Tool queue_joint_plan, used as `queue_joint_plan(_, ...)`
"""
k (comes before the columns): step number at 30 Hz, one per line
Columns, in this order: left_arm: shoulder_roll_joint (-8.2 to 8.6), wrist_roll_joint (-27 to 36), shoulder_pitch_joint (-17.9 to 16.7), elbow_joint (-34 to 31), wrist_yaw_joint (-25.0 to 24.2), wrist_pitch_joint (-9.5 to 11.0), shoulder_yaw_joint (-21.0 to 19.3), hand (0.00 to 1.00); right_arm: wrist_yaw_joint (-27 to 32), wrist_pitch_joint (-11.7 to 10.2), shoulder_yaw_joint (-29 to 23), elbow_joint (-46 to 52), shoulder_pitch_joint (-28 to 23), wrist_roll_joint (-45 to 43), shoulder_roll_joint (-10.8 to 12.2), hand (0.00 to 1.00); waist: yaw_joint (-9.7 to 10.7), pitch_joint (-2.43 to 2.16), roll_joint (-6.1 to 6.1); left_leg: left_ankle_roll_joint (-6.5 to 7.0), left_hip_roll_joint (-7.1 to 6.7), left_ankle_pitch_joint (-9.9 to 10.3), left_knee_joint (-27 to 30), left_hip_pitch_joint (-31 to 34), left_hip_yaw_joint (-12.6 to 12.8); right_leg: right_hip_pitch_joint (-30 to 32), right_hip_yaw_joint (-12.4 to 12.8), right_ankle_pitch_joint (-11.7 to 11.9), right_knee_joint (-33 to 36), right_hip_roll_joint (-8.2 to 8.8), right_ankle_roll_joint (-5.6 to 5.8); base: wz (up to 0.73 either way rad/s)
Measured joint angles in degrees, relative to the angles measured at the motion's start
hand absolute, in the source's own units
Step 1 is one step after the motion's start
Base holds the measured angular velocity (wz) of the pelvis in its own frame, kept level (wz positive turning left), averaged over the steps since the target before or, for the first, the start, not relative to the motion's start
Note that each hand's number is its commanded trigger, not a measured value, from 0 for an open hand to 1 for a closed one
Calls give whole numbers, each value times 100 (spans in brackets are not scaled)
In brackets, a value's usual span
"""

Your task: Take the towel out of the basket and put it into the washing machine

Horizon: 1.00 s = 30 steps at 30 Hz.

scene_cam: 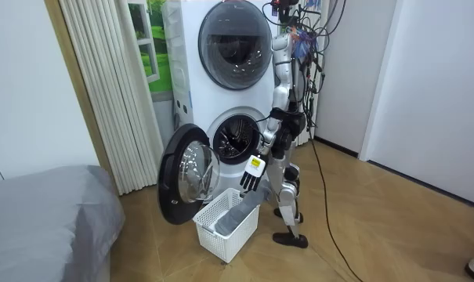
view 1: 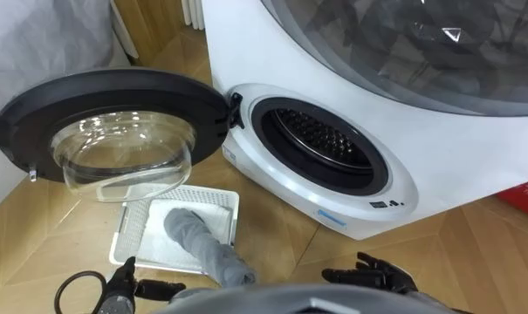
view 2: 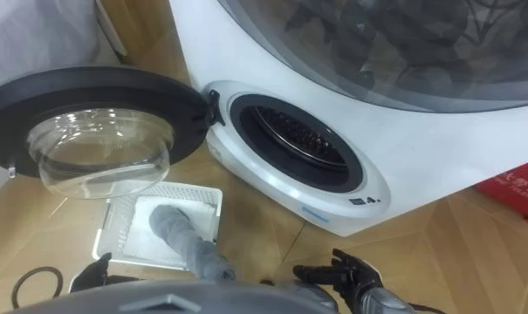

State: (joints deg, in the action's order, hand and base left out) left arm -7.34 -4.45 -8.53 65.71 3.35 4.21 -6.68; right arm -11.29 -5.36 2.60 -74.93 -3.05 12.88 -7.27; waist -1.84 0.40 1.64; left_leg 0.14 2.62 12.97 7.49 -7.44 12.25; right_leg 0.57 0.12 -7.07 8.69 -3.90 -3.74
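The robot's right hand point(view 1: 373, 277) sits at five o'clock, fingers spread and empty. Its left hand point(scene_cam: 251, 178) hangs loose-fingered over the basket point(view 1: 128, 228), where the grey towel point(view 1: 198, 240) lies. Beyond, the door point(view 1: 37, 105) is open at ten o'clock, with the washing machine point(view 1: 246, 52) at one.

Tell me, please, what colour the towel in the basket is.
Grey; the towel shows best in the left eye view.
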Motion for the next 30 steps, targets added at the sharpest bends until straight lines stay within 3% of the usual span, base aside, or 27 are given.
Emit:
queue_joint_plan(22, -17, -207, 89, 6, -16, 5, 24, 0, -54, -19, 80, -77, 90, -3, -13, 0, -4, -40, -45, 10, 7, 6, 33, 141, 7, 174, -116, 20, 91, 19, -11, 0)
queue_joint_plan(25, -45, -218, 197, 7, 30, 24, 274, 0, -10, -29, 200, -84, 190, 8, -21, 0, 2, -51, -52, 11, 3, 6, 96, 322, 9, 347, -97, 31, 106, 27, -10, -4)
queue_joint_plan(30, -44, -654, 582, 129, 130, 86, 637, 0, 69, -37, 491, -128, 418, -88, -39, 0, 29, -19, -106, 13, 6, 4, 211, 681, 17, 650, -95, 106, 121, 39, -15, -1)
